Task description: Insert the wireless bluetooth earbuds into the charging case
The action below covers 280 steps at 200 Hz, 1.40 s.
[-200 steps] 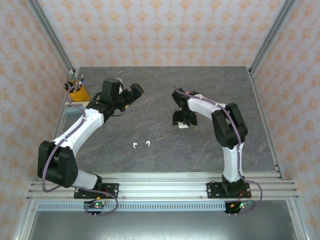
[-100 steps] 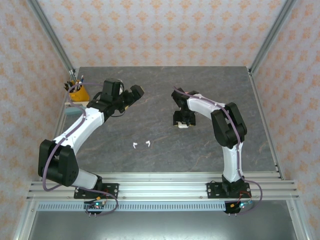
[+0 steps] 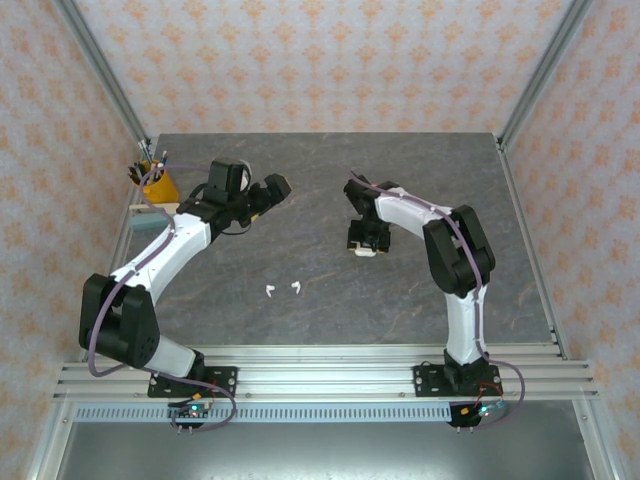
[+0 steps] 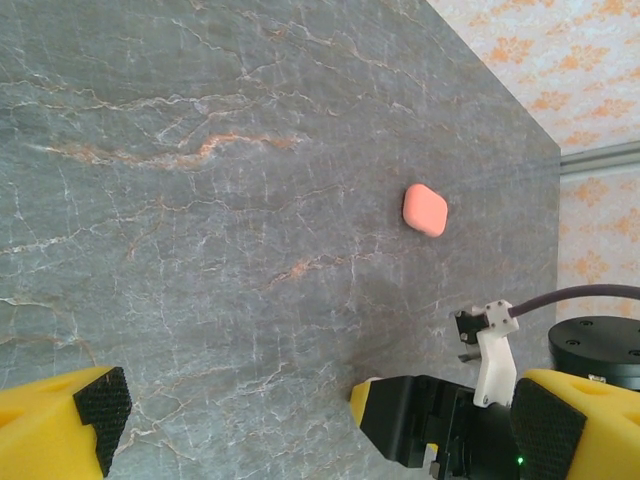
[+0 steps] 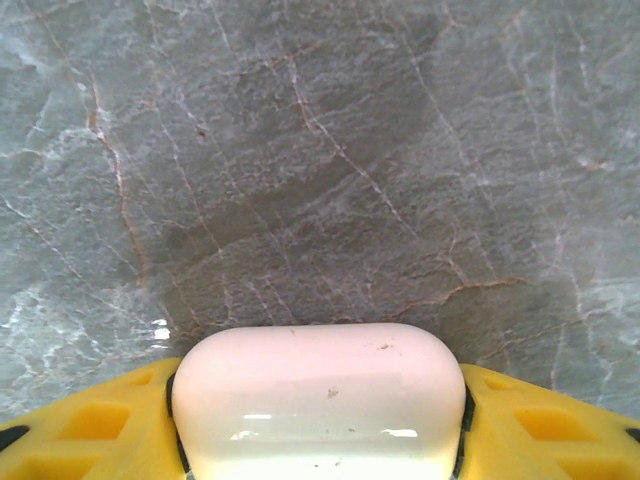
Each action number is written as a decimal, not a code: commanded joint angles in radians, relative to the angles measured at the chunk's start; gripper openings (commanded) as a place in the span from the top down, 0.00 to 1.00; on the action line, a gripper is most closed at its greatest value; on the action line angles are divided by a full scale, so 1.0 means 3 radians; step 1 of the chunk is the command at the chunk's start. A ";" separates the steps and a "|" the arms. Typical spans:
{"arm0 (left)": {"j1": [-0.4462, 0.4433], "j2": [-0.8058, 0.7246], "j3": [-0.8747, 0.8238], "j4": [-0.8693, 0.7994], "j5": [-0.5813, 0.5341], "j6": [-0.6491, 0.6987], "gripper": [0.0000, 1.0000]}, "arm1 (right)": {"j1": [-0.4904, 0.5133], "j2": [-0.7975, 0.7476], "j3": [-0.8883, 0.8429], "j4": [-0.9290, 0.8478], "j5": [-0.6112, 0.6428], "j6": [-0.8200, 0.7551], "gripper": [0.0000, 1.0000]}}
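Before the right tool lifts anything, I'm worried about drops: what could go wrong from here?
The white case is smooth and rounded inside the right tool, so it may squirt out or twist. The two white earbuds lie loose on the table nearby; a swinging arm might scatter them.

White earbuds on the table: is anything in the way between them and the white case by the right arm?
No, nothing visible. Just bare table lies between the white earbuds and the white case, which sits between the right gripper's fingers.
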<state>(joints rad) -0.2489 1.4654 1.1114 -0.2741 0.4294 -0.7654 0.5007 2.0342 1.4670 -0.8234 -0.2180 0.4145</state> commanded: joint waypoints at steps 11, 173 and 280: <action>-0.0049 0.0045 -0.0184 0.0273 0.0168 0.0126 0.00 | -0.0012 -0.0295 -0.0111 0.0229 -0.0137 0.0562 0.53; -0.0984 0.0745 -0.0908 0.2508 -0.0217 0.0013 0.08 | -0.0084 -0.0404 0.0122 0.0819 -0.0488 0.2217 0.54; -0.1029 0.1449 -0.0657 0.3241 -0.0184 -0.0268 0.24 | -0.0109 -0.0338 0.0254 0.0756 -0.0695 0.2326 0.54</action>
<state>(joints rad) -0.5438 1.8847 0.8791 0.5983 0.3996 -0.8188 0.4744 1.9419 1.5078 -0.5869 -0.4152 1.0927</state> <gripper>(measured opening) 0.768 0.549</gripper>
